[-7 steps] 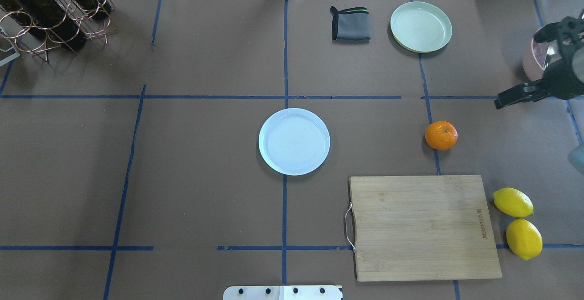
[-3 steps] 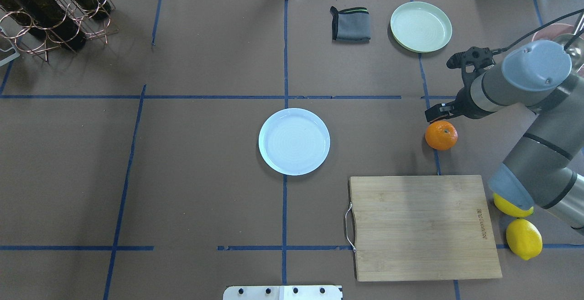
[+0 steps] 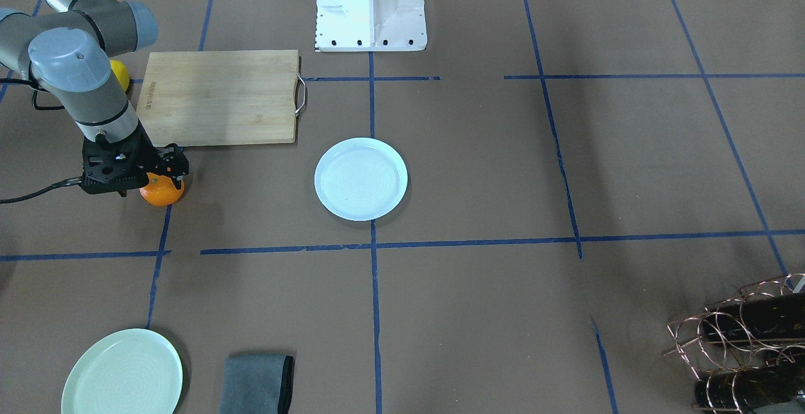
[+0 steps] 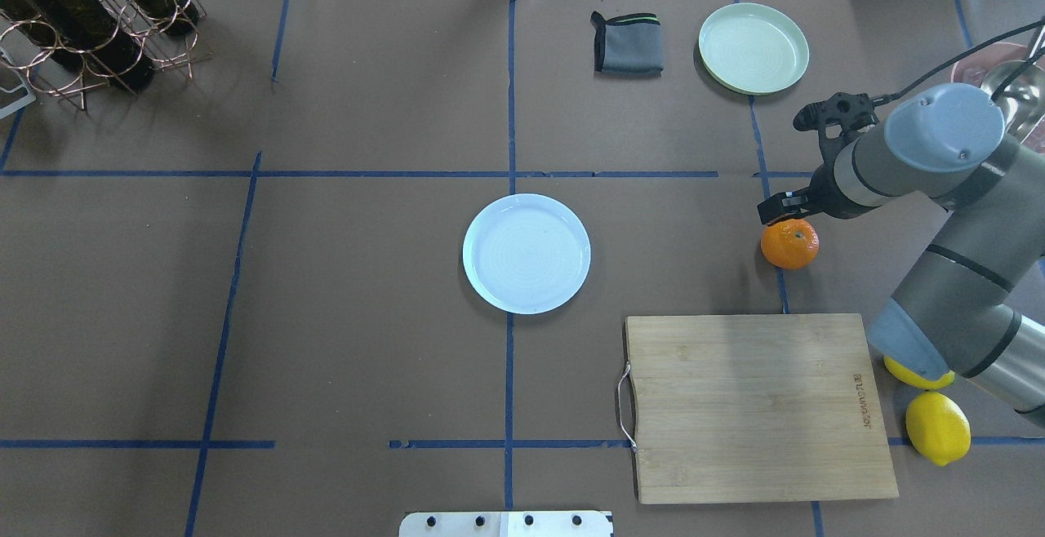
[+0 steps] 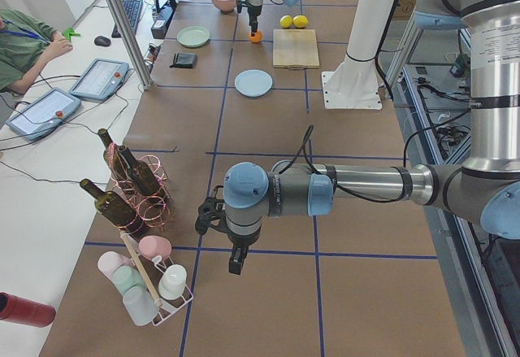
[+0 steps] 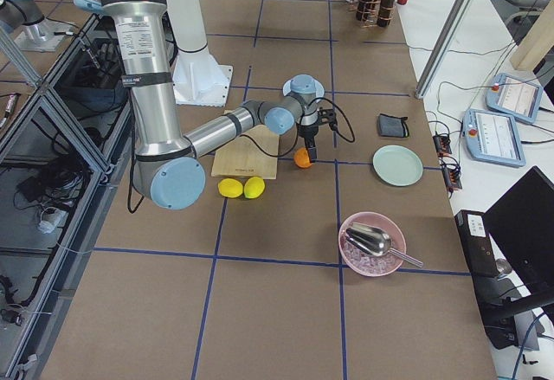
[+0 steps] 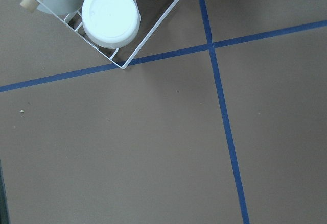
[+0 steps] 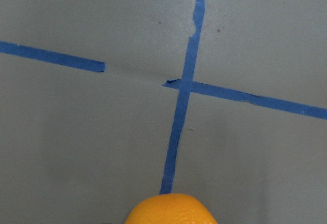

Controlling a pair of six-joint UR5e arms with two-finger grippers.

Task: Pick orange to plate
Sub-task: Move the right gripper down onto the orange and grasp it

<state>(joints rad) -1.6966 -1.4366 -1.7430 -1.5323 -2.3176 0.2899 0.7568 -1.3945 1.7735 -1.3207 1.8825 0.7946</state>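
Right gripper (image 4: 780, 207) hovers low over the orange (image 4: 789, 243), on its side away from the robot. Can't tell if it's touching. The jaws are fully open.

The orange sits on the table on a blue tape line, just past the cutting board (image 4: 755, 406) corner, well apart from the plate (image 4: 526, 253) at table centre.

I read the step as final approach before the grasp. Notes:
- In the wrist view the fruit only shows at the bottom edge, so I'd centre over it before dropping further.
- Straddle it at its widest part, one finger each side. Round fruit will roll if one finger lands first.
- Close gently. The skin is soft, and it's slippery if pinched high.
- Lift straight up, then carry across to the pale blue plate, not the green plate (image 4: 753, 47).
- Set it down low and mid-plate; the rim should stop any roll.

Left gripper (image 5: 236, 261) hangs far off by the bottle rack (image 5: 134, 190); can't tell its state.
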